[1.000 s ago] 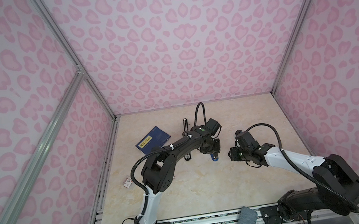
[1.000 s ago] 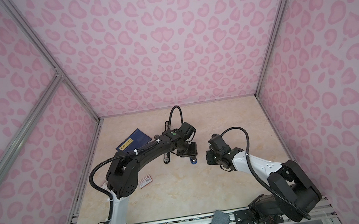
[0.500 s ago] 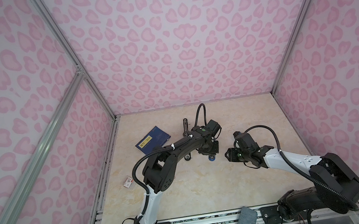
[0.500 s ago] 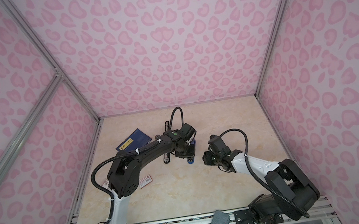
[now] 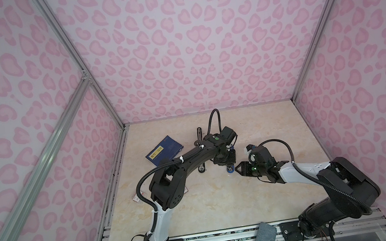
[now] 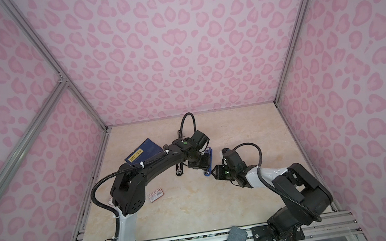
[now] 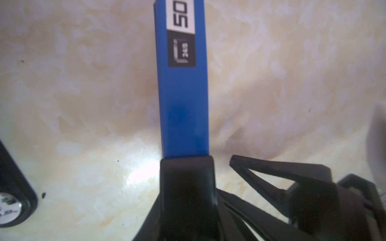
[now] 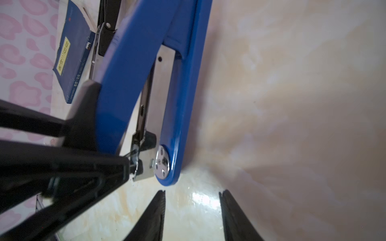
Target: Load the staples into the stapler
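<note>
Blue stapler (image 8: 129, 62) sits mid-table, booklet (image 6: 143, 151) at its 10 o'clock. Only the right wrist view shows the cover lifted and the silver magazine (image 8: 161, 87) exposed. The left wrist view shows just the cover label. No staples made out. The left gripper (image 7: 211, 161) has fingers parted, one on the cover, grip unclear. The right gripper (image 8: 193, 194) has fingers spread and empty, at the anvil end's 3 o'clock.

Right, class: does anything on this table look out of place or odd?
Yes: the blue stapler near the middle gapes open, its top cover hinged up off the metal magazine. Nothing looks spilled or damaged.
</note>
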You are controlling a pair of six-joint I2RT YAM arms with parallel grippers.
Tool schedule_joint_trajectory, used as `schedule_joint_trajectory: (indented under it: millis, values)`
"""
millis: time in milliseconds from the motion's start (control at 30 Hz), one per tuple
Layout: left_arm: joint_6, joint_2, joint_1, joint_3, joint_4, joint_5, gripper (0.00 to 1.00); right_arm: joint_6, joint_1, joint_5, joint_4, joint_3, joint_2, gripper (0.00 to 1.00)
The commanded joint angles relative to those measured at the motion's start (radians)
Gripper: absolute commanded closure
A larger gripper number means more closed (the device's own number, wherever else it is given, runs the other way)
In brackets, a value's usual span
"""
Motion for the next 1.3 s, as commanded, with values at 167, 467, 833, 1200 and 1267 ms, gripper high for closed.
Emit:
schedule_joint_trajectory:
  millis: [167, 467, 833, 1200, 1267]
  values:
    - [-0.021, -0.044, 0.012, -0.033, 0.059, 0.048, 0.97, 0.04, -0.001, -0.052, 0.165, -0.004, 0.068, 0.59]
    - [-0.037, -0.07, 0.018, -0.074, 0.096, 0.082, 0.97, 0.069, 0.001, -0.093, 0.284, -0.01, 0.145, 0.63]
    - [-0.07, -0.114, 0.049, -0.136, 0.156, 0.119, 0.97, 0.111, -0.002, -0.153, 0.435, -0.036, 0.231, 0.94]
    - [-0.03, -0.105, 0.106, -0.082, 0.103, 0.111, 0.97, 0.108, -0.002, -0.168, 0.453, -0.068, 0.273, 1.0]
    - [-0.019, -0.096, 0.114, -0.056, 0.088, 0.11, 0.97, 0.098, -0.002, -0.158, 0.421, -0.066, 0.276, 1.0]
